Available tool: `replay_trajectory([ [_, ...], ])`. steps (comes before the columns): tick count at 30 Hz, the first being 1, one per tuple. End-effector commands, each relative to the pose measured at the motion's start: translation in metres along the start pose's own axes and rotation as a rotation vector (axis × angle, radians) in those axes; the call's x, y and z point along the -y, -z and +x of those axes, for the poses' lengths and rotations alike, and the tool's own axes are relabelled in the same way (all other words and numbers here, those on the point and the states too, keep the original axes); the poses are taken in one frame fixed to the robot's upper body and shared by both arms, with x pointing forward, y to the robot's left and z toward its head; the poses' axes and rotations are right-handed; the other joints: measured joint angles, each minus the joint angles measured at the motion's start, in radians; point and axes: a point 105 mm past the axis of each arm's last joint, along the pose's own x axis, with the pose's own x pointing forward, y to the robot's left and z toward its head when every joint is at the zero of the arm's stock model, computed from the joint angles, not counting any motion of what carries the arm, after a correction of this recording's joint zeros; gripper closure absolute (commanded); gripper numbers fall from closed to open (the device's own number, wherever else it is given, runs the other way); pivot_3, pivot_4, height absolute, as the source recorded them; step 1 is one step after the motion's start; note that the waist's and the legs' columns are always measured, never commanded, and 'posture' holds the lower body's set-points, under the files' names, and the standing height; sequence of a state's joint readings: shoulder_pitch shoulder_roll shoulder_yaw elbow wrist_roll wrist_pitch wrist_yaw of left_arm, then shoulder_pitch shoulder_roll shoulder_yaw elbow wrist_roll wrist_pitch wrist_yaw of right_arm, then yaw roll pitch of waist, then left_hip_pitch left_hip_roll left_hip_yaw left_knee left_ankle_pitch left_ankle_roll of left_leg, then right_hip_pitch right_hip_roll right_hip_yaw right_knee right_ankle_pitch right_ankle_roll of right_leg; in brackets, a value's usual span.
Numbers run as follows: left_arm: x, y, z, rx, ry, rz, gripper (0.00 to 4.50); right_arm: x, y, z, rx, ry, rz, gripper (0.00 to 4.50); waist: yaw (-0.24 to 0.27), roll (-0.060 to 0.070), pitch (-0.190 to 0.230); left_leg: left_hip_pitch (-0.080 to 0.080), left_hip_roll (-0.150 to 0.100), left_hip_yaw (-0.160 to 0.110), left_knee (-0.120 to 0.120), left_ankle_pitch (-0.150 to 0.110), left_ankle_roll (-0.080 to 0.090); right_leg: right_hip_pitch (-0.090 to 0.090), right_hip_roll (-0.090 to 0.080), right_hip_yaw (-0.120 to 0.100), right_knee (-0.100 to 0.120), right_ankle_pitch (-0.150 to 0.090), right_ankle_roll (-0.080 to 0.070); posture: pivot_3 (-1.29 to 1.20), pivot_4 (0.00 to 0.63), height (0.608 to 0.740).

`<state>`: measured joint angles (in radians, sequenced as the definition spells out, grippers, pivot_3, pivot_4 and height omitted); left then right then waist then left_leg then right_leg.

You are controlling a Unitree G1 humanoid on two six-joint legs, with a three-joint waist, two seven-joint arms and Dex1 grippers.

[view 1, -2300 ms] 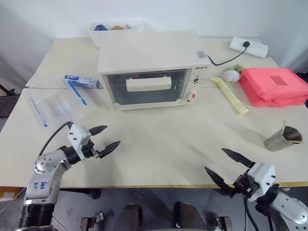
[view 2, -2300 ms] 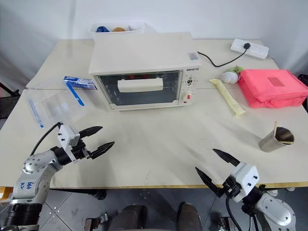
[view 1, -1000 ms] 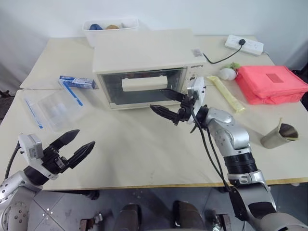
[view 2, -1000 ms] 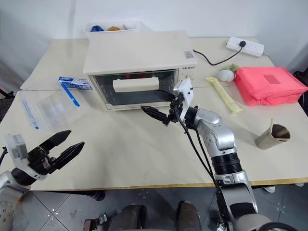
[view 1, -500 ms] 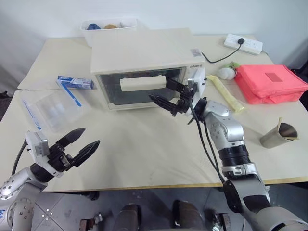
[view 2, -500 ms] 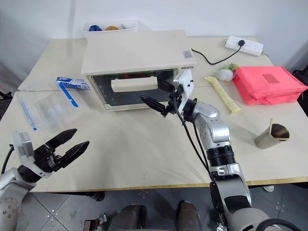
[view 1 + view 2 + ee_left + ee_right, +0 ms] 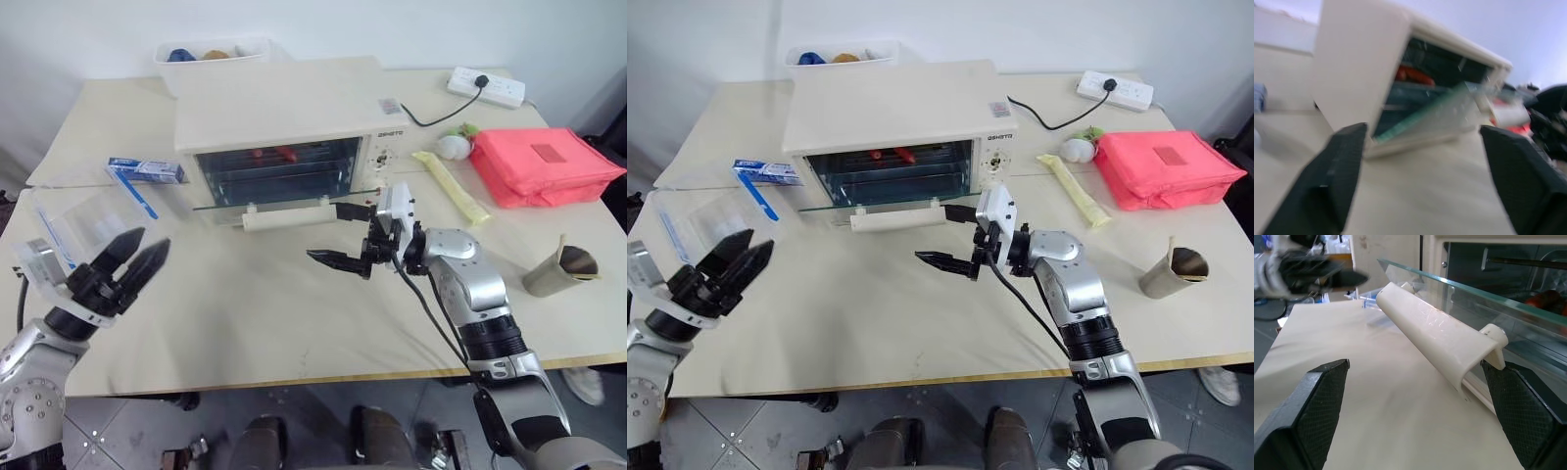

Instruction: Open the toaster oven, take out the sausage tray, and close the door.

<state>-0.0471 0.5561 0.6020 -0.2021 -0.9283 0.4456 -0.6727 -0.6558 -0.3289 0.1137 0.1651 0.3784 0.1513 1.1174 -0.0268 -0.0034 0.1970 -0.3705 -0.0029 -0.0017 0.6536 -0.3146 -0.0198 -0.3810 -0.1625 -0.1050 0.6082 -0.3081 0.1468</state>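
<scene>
The cream toaster oven stands at the middle back of the table. Its door hangs open, the glass slanting, with the cream bar handle at its front edge. Deep in the cavity lies the sausage tray with red sausages on it, also seen as red sausages in the left wrist view. My right gripper is open at the handle's right end, one finger behind it and one in front, gripping nothing. The handle lies just ahead between those fingers. My left gripper hovers open and empty at the near left.
A pink bag, a yellow packet and a power strip lie to the right. A metal cup stands near the right front. A blue box and a clear plastic bag lie left of the oven, with a white bin behind.
The oven door has swung down from shut to open. My right gripper went up and forward to the handle. My left arm rose and its fingers narrowed somewhat.
</scene>
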Motion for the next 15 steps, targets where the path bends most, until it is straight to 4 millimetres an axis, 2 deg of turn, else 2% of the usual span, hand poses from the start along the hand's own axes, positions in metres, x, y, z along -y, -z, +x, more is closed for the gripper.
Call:
replay_trajectory([
  [1, -0.005, 0.002, 0.030, -0.023, 0.045, 0.071, 2.11, -0.007, -0.010, 0.004, 0.030, -0.046, -0.070, 0.00, 0.001, 0.000, 0.000, 0.000, 0.000, 0.000, 0.000, 0.000, 0.000, 0.000, 0.000, 0.000, 0.000, 0.000, 0.000, 0.00, 0.150, 0.740],
  [6, -0.003, 0.010, 0.070, -0.015, 0.103, 0.108, 3.66, -0.006, -0.008, 0.003, 0.026, -0.041, -0.081, 0.00, -0.001, 0.000, 0.000, 0.000, 0.000, 0.000, 0.001, 0.000, 0.000, 0.000, 0.000, 0.000, 0.000, 0.000, 0.000, 0.00, 0.150, 0.740],
  [9, 0.003, 0.017, 0.084, -0.015, 0.133, 0.112, 4.46, -0.007, -0.008, 0.003, 0.028, -0.039, -0.088, 0.00, -0.005, -0.001, 0.000, 0.000, 0.000, 0.001, 0.000, 0.000, 0.000, -0.001, 0.000, -0.001, 0.000, 0.000, 0.000, 0.00, 0.150, 0.740],
  [11, 0.011, 0.025, 0.090, -0.036, 0.172, 0.098, 4.46, -0.008, -0.007, 0.003, 0.026, -0.037, -0.091, 0.00, -0.006, -0.001, 0.000, 0.000, 0.000, 0.002, -0.001, 0.000, -0.001, -0.003, 0.000, -0.001, 0.001, 0.000, 0.001, 0.00, 0.150, 0.740],
  [15, 0.024, 0.045, 0.087, -0.133, 0.259, 0.092, 4.46, -0.010, -0.001, -0.003, 0.000, -0.021, -0.097, 0.00, -0.001, -0.001, 0.000, 0.000, 0.000, 0.002, 0.000, 0.000, -0.001, -0.002, 0.000, -0.001, 0.001, 0.000, 0.001, 0.00, 0.150, 0.740],
])
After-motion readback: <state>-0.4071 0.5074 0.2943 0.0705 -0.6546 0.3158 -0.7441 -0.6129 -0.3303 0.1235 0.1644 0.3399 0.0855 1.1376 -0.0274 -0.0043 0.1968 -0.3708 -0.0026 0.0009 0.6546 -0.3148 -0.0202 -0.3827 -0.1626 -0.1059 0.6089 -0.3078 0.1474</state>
